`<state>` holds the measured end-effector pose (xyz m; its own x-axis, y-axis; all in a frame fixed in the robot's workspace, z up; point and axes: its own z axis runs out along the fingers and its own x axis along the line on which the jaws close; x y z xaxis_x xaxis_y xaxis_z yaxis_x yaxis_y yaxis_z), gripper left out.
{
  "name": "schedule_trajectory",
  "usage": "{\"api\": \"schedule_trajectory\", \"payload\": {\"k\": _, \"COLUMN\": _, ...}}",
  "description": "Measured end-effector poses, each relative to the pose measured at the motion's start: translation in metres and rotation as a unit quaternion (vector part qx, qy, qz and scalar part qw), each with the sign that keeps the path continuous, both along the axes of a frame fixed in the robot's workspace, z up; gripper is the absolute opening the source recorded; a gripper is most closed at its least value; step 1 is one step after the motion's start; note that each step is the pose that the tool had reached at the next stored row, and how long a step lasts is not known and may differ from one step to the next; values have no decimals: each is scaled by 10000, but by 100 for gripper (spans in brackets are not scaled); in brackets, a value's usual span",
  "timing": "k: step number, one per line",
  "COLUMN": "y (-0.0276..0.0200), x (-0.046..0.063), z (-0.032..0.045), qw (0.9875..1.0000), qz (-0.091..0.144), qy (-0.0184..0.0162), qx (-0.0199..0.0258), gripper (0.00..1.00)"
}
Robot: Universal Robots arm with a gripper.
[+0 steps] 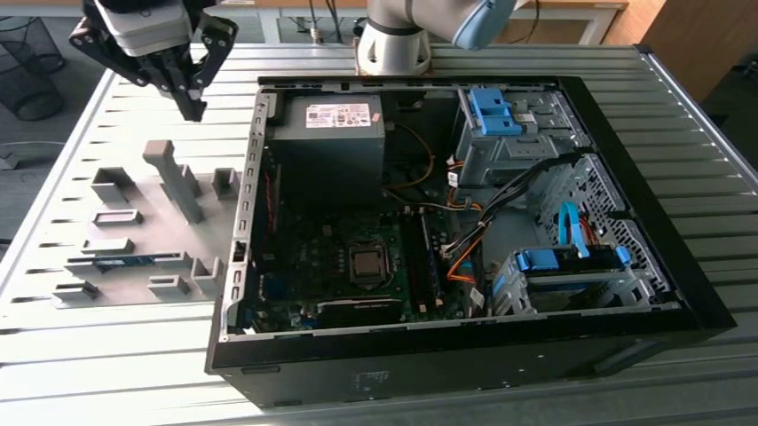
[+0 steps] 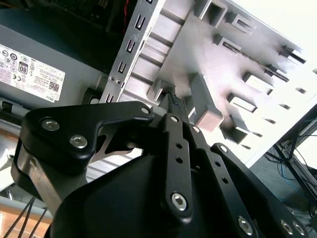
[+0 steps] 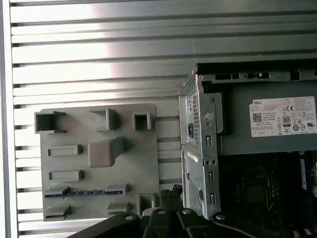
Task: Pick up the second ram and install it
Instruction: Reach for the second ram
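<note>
The second ram is a thin blue-green stick standing on its long edge in a slot of the grey fixture plate, at the exterior view's left. It also appears as a dark strip in the first wrist view and as a thin line in the second wrist view. My gripper hangs above the far edge of the plate, well apart from the ram. Its fingers are pressed together, shut on nothing. The gripper tip sits by the plate's edge near the case wall.
An open computer case lies on the slatted metal table, right of the plate. Inside are the motherboard with long black slots and a power supply. A tall grey block stands on the plate. The arm's base is behind the case.
</note>
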<state>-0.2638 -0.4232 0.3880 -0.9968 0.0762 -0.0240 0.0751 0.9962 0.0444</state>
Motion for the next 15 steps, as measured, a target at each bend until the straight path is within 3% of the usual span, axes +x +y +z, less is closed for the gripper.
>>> {"api": "schedule_trajectory", "payload": {"k": 3, "y": -57, "x": -120, "z": -5, "qw": 10000, "qz": 0, "qy": 1, "qx": -1, "gripper": 10}}
{"api": "schedule_trajectory", "payload": {"k": 8, "y": -112, "x": -348, "z": -13, "qw": 10000, "qz": 1, "qy": 1, "qx": -1, "gripper": 10}}
{"api": "schedule_trajectory", "payload": {"k": 15, "y": -132, "x": -659, "z": -20, "qw": 10000, "qz": 1, "qy": 1, "qx": -1, "gripper": 10}}
